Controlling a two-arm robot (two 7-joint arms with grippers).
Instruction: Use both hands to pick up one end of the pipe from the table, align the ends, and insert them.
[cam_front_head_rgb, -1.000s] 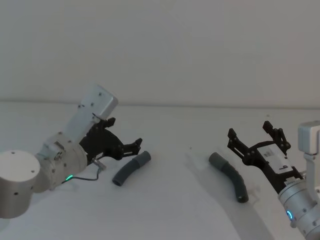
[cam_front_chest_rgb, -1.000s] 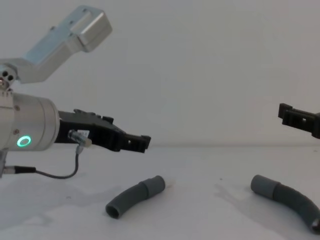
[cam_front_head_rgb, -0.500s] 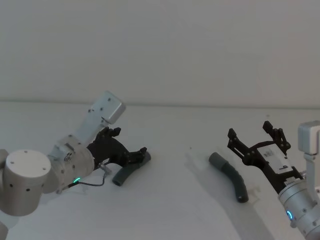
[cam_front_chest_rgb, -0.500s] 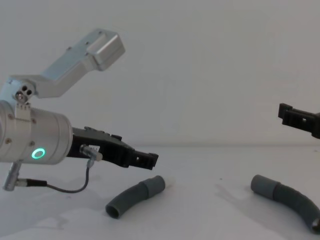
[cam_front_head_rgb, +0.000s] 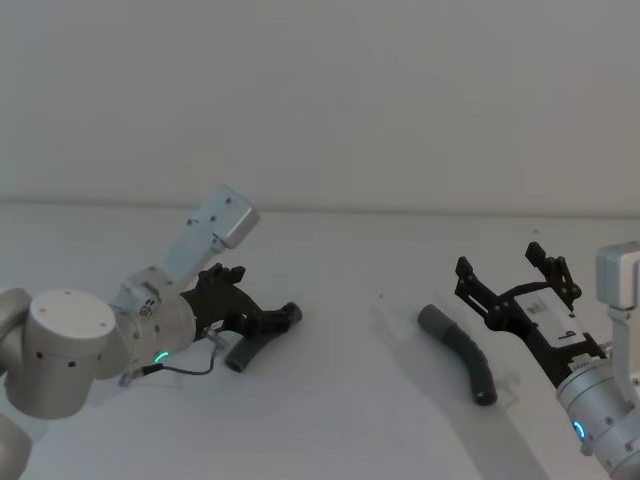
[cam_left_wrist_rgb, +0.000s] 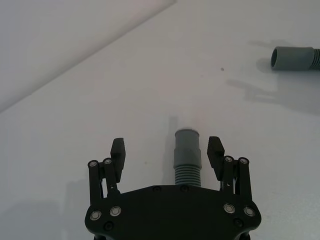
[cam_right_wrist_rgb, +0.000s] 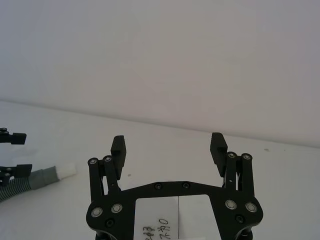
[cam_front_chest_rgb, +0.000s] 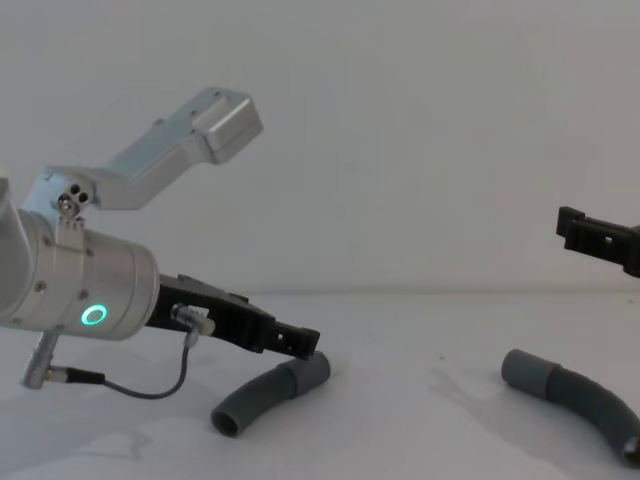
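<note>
hose cuff (cam_left_wrist_rgb: 186, 146) between left gripper's (cam_left_wrist_rgb: 166, 146) spread jaws

I'm seeing soft, even light washing over the white counter (cam_front_head_rgb: 340, 410) and the wall, bright but without glare. The right arm is throwing a faint, soft-edged shadow toward frame left in the head and chest views, so the light is coming from the right. The green ring (cam_front_chest_rgb: 93, 316) behind the left pincer (cam_left_wrist_rgb: 166, 145) is glowing steadily.
</note>
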